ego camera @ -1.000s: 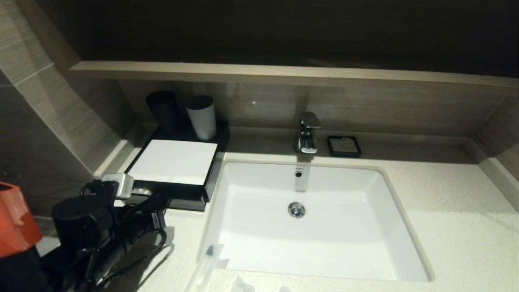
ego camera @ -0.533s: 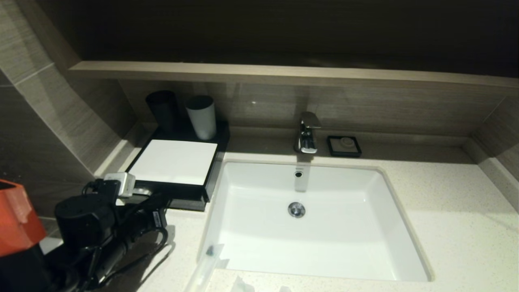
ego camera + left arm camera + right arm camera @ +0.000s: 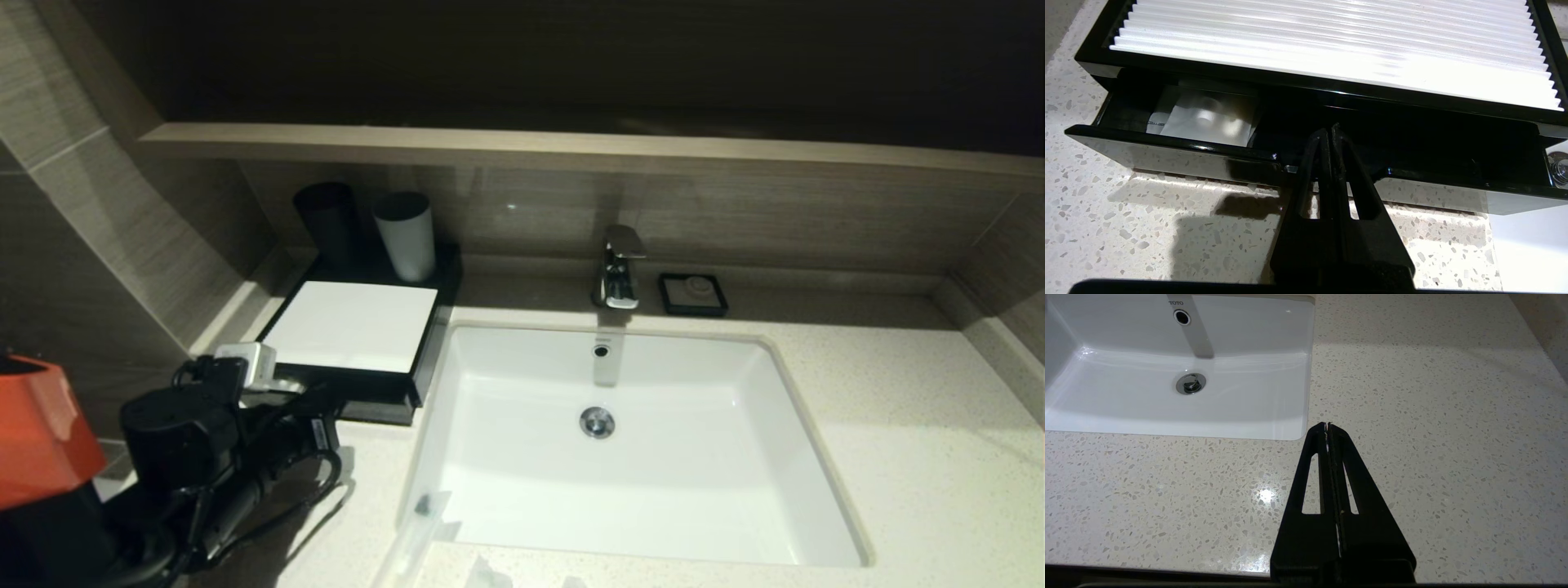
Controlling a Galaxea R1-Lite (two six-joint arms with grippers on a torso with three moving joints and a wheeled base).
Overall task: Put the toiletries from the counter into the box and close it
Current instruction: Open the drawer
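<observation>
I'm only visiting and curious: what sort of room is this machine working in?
Most likely a hotel-style bathroom vanity. A white sink basin is set into a speckled stone counter under a chrome tap, with two cups and a small black soap dish by the wall.

Box left of the sink, two cups behind it, packet in its drawer

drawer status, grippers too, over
Left gripper shut, tips at open drawer front. One packet inside. Right gripper shut, parked over counter. More packets by sink.
</observation>
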